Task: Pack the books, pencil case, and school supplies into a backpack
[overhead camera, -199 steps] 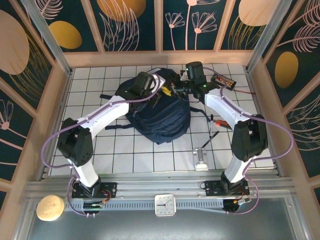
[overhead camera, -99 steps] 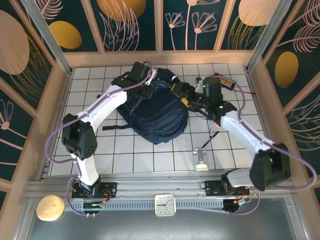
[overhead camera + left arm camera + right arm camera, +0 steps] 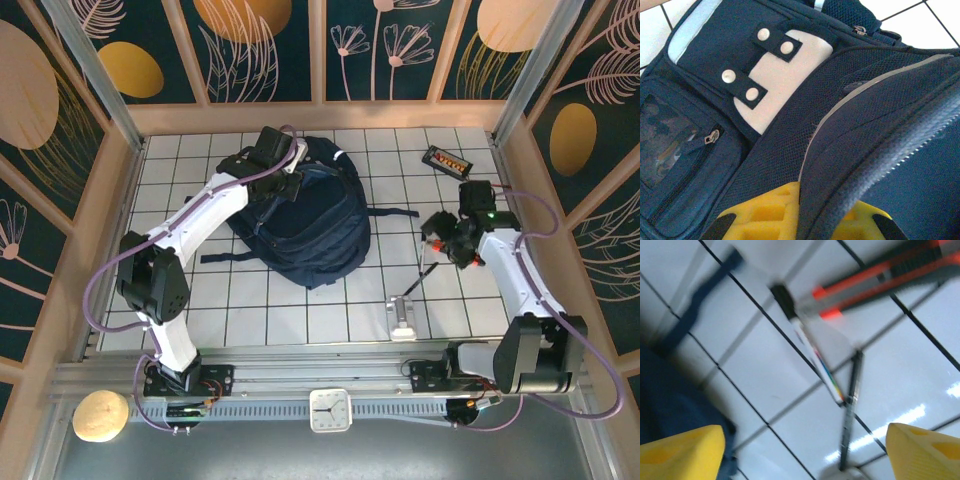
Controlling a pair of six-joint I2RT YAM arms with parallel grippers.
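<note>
Top external view: the navy backpack (image 3: 310, 235) lies mid-table, a touch left, with the left gripper (image 3: 287, 180) at its far-left edge. On the left wrist view, its yellow fingers (image 3: 760, 217) pinch the zippered rim. Over on the right, the right gripper (image 3: 437, 232) hangs with jaws wide apart above the orange-and-black tool (image 3: 880, 277) and black pen (image 3: 849, 410), both blurred on the tiles (image 3: 920, 350).

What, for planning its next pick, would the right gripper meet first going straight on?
Probably the pale pen on the table, centred ahead of the right gripper, jaws open; a thin black pen beside it; blur hides depth.
</note>
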